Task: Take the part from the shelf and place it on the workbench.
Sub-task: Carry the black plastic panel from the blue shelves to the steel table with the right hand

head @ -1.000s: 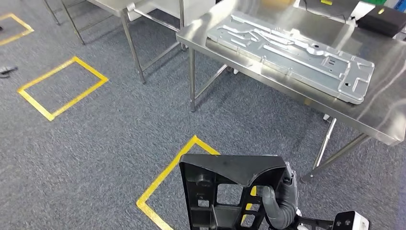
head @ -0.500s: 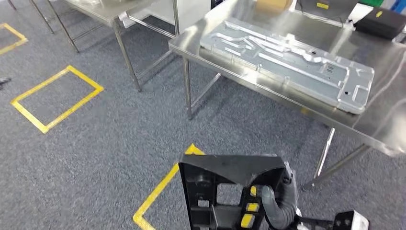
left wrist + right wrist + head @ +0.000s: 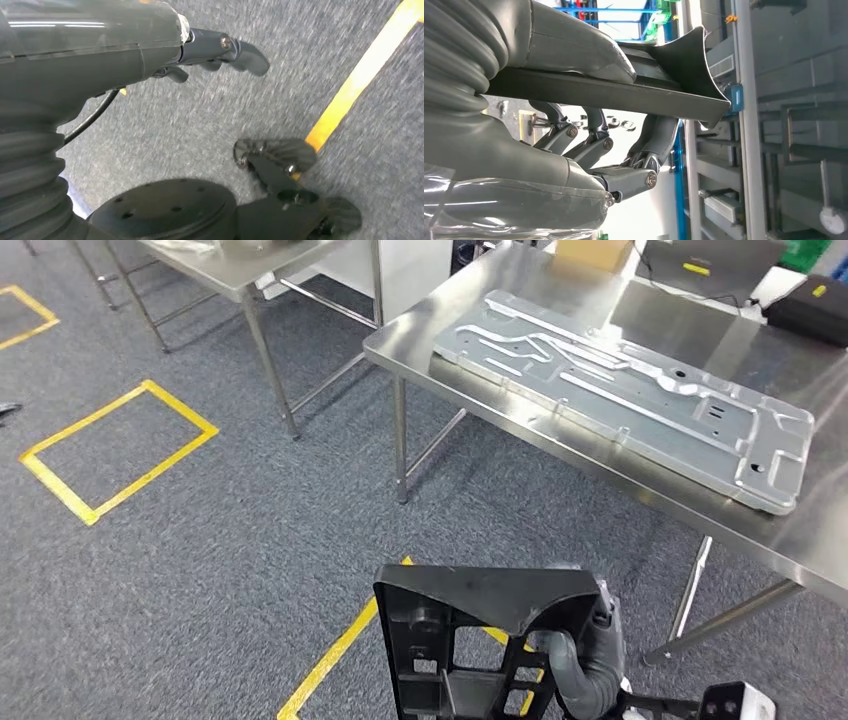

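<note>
The whole view has shifted: the desk (image 3: pixel 640 495) now sits nearer at upper right. The right hand (image 3: pixel 585 665) still grips the part (image 3: pixel 470 640), so carrying continues; the left hand (image 3: pixel 220 50) hangs slack, holding nothing.

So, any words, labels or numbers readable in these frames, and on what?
None can be read.
Black box on the workbench: a yellow label, too small to read.
Black part in the right hand: no marking visible.
Metal plate: stamped shapes, no text.
</note>
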`<state>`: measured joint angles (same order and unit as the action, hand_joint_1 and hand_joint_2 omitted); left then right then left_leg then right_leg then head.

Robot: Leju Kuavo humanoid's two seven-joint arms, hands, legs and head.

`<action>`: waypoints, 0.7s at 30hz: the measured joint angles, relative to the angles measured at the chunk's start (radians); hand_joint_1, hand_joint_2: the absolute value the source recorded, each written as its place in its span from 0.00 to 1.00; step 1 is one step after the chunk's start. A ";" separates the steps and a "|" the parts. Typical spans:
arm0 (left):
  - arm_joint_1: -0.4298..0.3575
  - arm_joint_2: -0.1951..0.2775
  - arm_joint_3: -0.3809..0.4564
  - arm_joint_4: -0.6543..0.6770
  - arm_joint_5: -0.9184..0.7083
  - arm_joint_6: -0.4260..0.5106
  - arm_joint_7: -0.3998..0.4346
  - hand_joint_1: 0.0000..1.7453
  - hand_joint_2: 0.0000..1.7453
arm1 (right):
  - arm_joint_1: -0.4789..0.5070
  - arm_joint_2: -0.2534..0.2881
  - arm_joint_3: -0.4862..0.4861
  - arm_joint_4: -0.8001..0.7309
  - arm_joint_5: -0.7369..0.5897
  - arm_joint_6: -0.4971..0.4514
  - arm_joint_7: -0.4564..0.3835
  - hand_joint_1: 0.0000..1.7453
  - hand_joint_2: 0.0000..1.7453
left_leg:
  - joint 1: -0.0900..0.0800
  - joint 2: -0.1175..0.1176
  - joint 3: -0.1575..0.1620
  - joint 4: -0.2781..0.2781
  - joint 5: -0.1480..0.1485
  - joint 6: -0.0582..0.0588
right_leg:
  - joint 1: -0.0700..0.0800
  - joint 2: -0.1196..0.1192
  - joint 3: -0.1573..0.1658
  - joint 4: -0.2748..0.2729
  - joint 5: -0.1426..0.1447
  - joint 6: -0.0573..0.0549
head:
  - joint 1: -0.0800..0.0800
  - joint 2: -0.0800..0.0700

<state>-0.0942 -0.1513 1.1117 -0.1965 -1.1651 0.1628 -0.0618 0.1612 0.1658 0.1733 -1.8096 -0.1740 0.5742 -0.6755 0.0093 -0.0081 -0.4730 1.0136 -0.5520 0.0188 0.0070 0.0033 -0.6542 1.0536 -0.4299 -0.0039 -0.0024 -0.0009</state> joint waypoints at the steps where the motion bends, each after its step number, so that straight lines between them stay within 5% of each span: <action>1: 0.000 -0.001 0.000 0.000 0.000 0.001 0.001 0.00 1.00 | 0.000 0.000 0.000 -0.001 0.000 0.000 0.003 1.00 1.00 | -0.001 0.000 0.008 -0.001 0.000 -0.007 | 0.003 0.000 0.002 -0.005 -0.005 -0.006 | -0.001 0.000; 4: -0.002 -0.001 0.000 0.000 -0.001 0.004 0.002 0.00 1.00 | -0.001 0.001 -0.001 -0.005 0.000 0.000 0.005 1.00 1.00 | -0.002 0.001 0.007 0.038 0.002 -0.021 | -0.005 0.001 0.036 -0.029 -0.004 -0.021 | -0.002 0.000; 9: -0.005 -0.001 0.000 0.000 0.000 0.005 0.001 0.00 1.00 | -0.001 0.001 0.000 -0.008 0.001 -0.003 0.008 1.00 1.00 | 0.002 0.002 -0.153 0.270 -0.090 -0.036 | -0.008 0.000 0.084 -0.041 -0.037 -0.032 | -0.006 0.000; 10: -0.005 -0.001 0.001 0.000 0.000 0.005 0.000 0.00 1.00 | 0.000 0.001 0.000 -0.008 0.002 -0.004 0.008 1.00 1.00 | 0.002 0.002 -0.165 0.261 -0.081 -0.038 | -0.009 0.001 0.095 -0.040 -0.046 -0.030 | -0.006 0.000; 13: -0.005 -0.001 0.001 0.000 0.000 0.005 0.001 0.00 1.00 | 0.001 0.001 0.000 -0.008 0.002 -0.004 0.008 1.00 1.00 | 0.005 0.004 -0.136 0.104 0.041 -0.042 | -0.012 0.004 0.131 -0.035 -0.076 -0.019 | -0.005 0.000; 14: -0.003 -0.001 0.001 0.000 0.000 0.005 0.002 0.00 1.00 | 0.001 0.002 -0.001 -0.007 0.002 -0.004 0.009 1.00 1.00 | 0.004 0.005 -0.126 0.063 0.060 -0.037 | -0.011 0.005 0.136 -0.032 -0.084 -0.014 | -0.006 0.000; 19: -0.002 -0.003 0.001 0.000 0.001 0.006 0.000 0.00 1.00 | 0.001 0.004 0.000 -0.008 0.005 -0.004 0.011 1.00 1.00 | 0.004 0.005 -0.104 0.025 0.069 0.005 | -0.009 0.005 0.139 -0.004 -0.104 0.017 | -0.006 0.000; 21: -0.003 -0.004 0.001 0.000 0.000 0.007 0.000 0.00 1.00 | 0.000 0.004 -0.001 -0.008 0.005 -0.004 0.011 1.00 1.00 | 0.005 0.005 -0.087 0.019 0.064 0.013 | -0.013 0.003 0.096 0.074 -0.134 0.028 | -0.004 0.000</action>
<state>-0.0968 -0.1552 1.1128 -0.1965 -1.1646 0.1701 -0.0621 0.1609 0.1694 0.1727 -1.8174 -0.1686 0.5702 -0.6649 0.0146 -0.0034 -0.5599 1.0324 -0.4876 0.0315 -0.0059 0.0058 -0.5581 1.1276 -0.5644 0.0236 -0.0064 -0.0008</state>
